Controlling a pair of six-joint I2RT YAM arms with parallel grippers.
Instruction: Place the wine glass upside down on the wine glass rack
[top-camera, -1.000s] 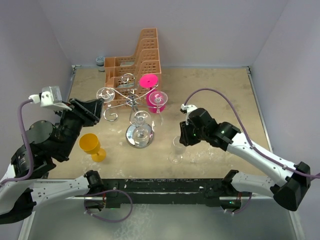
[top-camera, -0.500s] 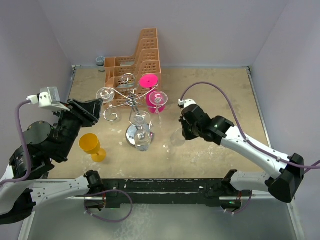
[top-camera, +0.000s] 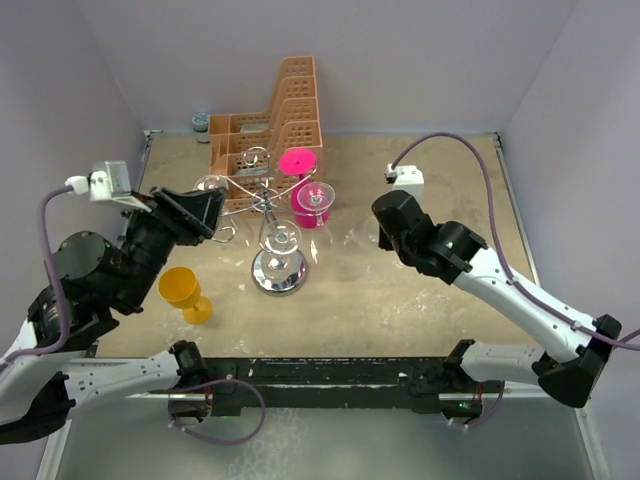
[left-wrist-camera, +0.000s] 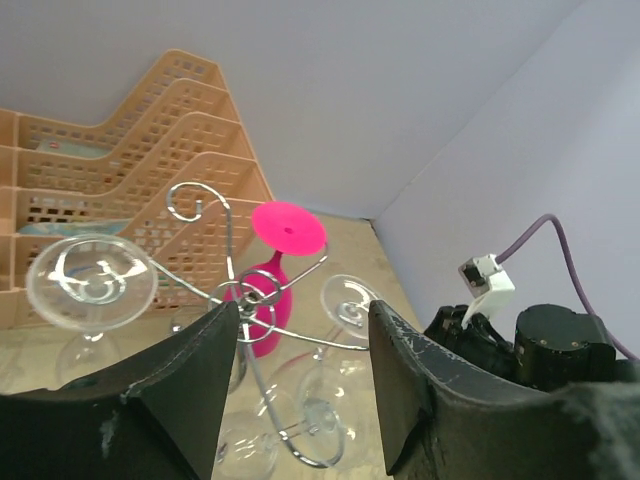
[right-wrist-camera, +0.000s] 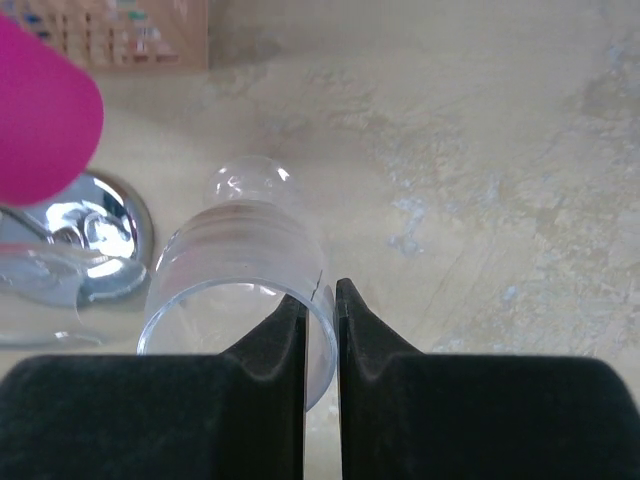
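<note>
Right arm has moved up and back since a second ago, taking the wine glass off its spot on the bench to the right of the rack. Right gripper is pinching the glass's rim wall, fingers nearly together, one inside the bowl and one outside. The glass lies tilted, open mouth toward the wrist camera, closed end pointing away, just beside the wine glass rack but not on it. From the top camera the glass is only a faint smear left of the right gripper, and its stem and foot can't be made out. Rack carries a pink glass upside down and a few clear glasses on its scroll arms, over the chrome base. Left gripper is partly open and empty, aimed at the rack from the left. Yellow goblet stands on the bench near the left arm. Orange basket sits behind the rack. Something is in its compartments, too small to identify.
</note>
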